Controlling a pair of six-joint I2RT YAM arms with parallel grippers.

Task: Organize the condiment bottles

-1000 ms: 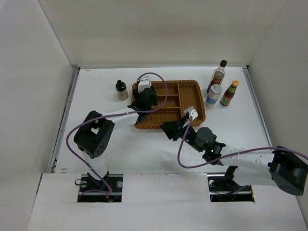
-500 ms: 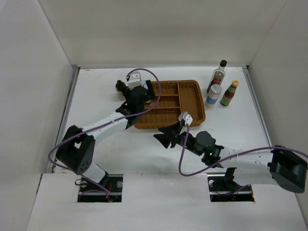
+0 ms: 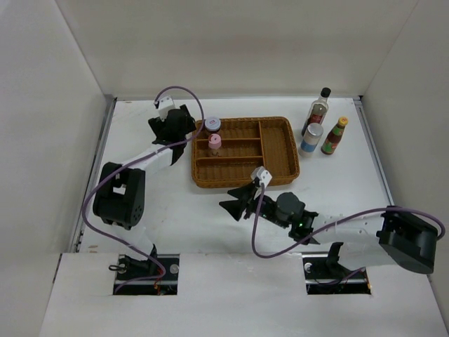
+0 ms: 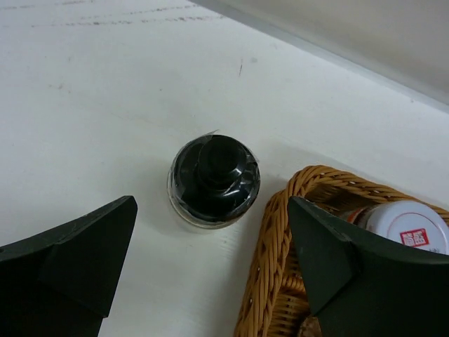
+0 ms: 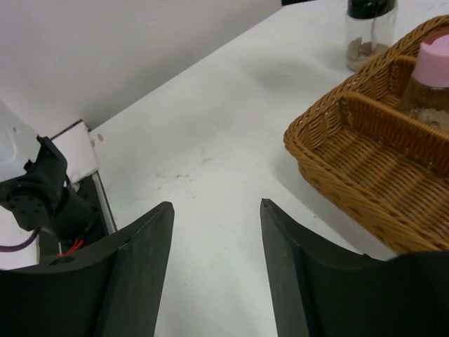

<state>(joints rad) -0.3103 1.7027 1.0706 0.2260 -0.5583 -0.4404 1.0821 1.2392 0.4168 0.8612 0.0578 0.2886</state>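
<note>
A short black-capped bottle stands on the white table just left of the wicker basket. My left gripper hangs over it, open, one finger on each side and nothing gripped; in the top view the left gripper hides that bottle. Inside the basket stand a white-lidded jar and a pink-lidded bottle. A tall clear black-capped bottle, a silver-lidded blue-white jar and a red sauce bottle stand right of the basket. My right gripper is open and empty in front of the basket.
White walls close in the table on three sides. A metal strip runs along the table's left edge. In the right wrist view the basket's near corner lies to the right of my right gripper, with bare table between the fingers.
My left gripper opened, left the basket and swung left over the short bottle; two jars now show in the basket. My right gripper drew back leftward and opened wider.
</note>
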